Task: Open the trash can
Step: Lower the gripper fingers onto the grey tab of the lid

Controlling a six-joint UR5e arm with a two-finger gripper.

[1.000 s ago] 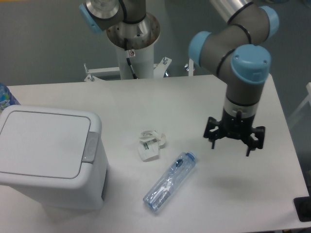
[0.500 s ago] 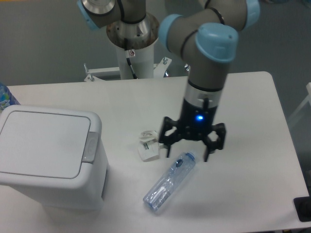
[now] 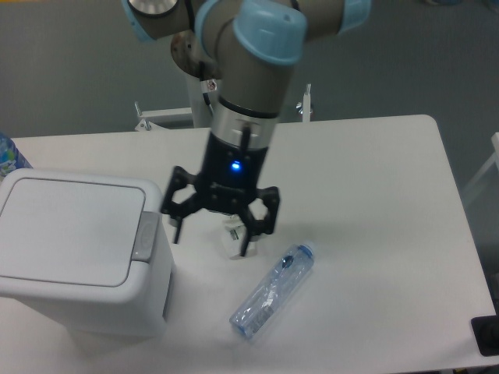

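Observation:
The trash can [image 3: 74, 249] is a big white bin at the table's left front, its flat lid down and a grey push-button latch [image 3: 145, 237] on the lid's right edge. My gripper [image 3: 212, 240] hangs open just right of that latch, fingers spread wide, nothing between them. It hovers above the table and partly covers a crumpled white paper scrap [image 3: 236, 234].
A clear plastic bottle [image 3: 273, 291] lies on its side right of the bin. A blue-labelled bottle [image 3: 9, 156] peeks in at the left edge. The arm's white base post [image 3: 214, 101] stands behind the table. A dark object [image 3: 485, 335] sits at the front right corner.
The arm has swept leftward across the table, from the right side past the bottle to just beside the bin's latch. The gripper stayed open. Lid still closed.

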